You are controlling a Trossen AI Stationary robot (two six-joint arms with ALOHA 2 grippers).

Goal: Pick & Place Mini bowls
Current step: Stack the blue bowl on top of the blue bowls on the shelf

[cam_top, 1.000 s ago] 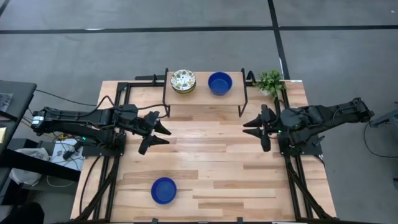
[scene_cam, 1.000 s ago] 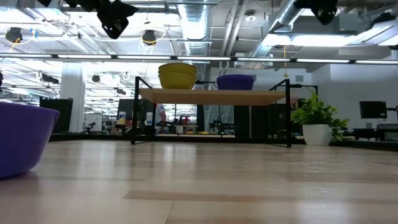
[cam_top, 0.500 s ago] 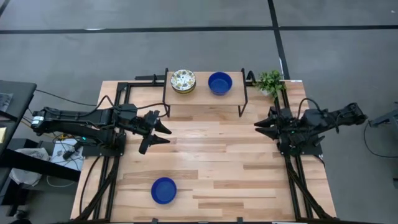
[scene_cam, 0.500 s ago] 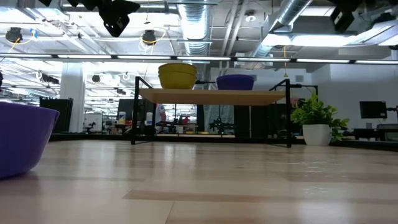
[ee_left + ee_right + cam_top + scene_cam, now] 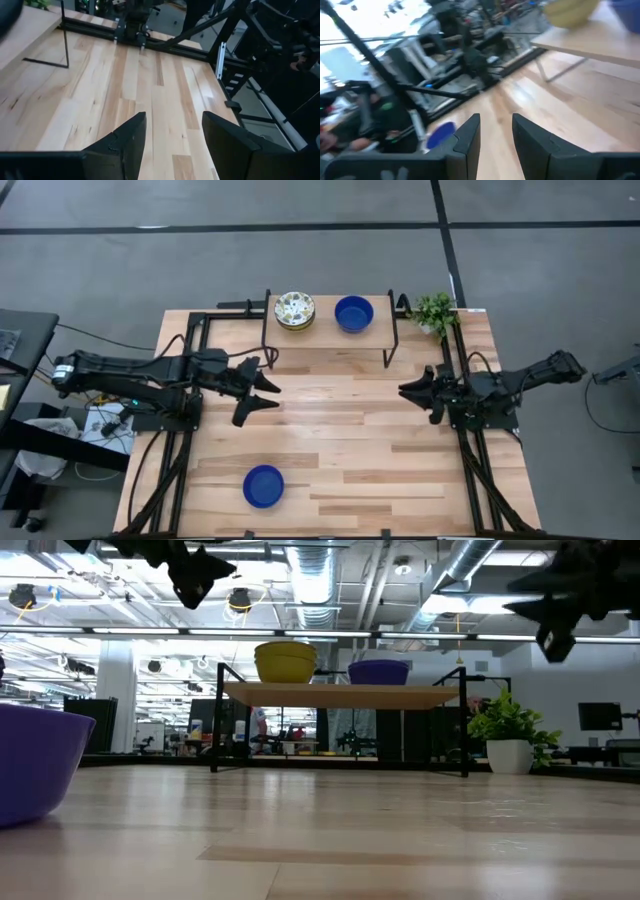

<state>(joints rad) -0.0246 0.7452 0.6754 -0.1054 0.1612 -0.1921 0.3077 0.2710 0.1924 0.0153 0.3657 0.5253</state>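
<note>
**Glossy little bowls, grab by the rim**

The loose blue bowl (image 5: 263, 485) sits near the table's front edge, well away from the shelf (image 5: 328, 333) holding the floral stack (image 5: 295, 310) and another blue bowl (image 5: 353, 313). Probably ceramic: stiff, slick, chippable, so I'd pinch the rim. Left gripper (image 5: 256, 393) and right gripper (image 5: 418, 392) hover in front of the shelf, fingers apart, empty.

A robotics lab or industrial workspace: beyond the butcher-block table (image 5: 330, 830), behind its small raised shelf (image 5: 345, 695), the room opens into a large hall with exposed silver ducts (image 5: 315, 580), pipes and long strip lights overhead, a white column to the shelf's left, and dark equipment racks and a monitor (image 5: 598, 716) farther back on a grey concrete floor (image 5: 300, 250)
</note>
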